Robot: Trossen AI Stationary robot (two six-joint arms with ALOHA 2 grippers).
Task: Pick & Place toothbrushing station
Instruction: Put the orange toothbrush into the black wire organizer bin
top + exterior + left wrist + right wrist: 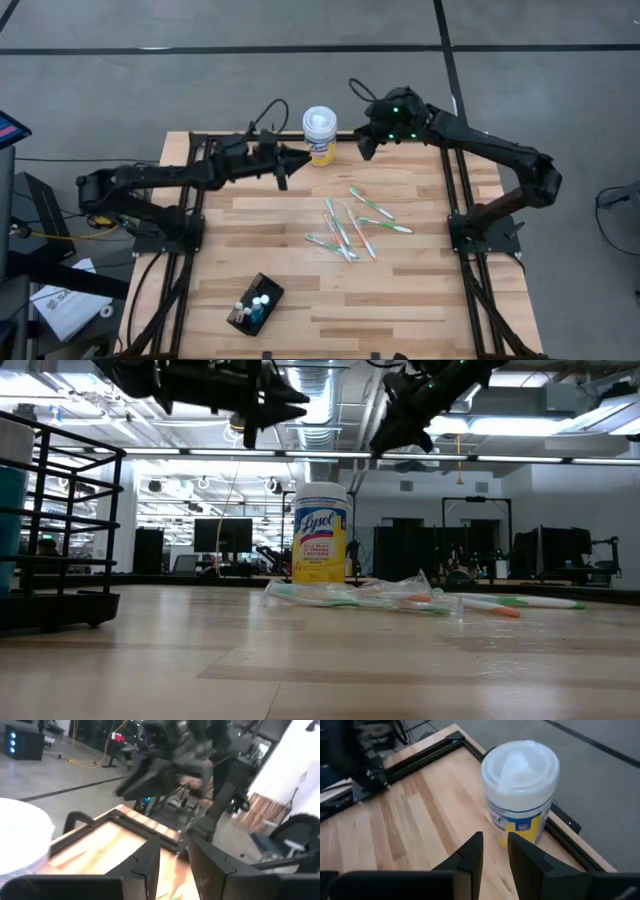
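The toothbrushing station point(255, 303), a small black box-shaped holder with small items standing in it, sits near the table's front left; it shows close up at the left of the low view point(60, 540). My left gripper point(303, 156) hangs in the air at the far side, pointing right toward a white-lidded, yellow-labelled canister point(320, 135). Its fingers are partly open and empty point(174, 865). My right gripper point(364, 148) hangs just right of the canister, also partly open and empty point(495, 850), with the canister in its wrist view point(520, 790). Both are far from the station.
Several toothbrushes point(350, 225), some in clear wrappers, lie scattered at the table's middle point(400, 598). The canister point(320, 532) stands upright at the far edge between the two grippers. A black frame rail point(190, 200) runs along the table's sides.
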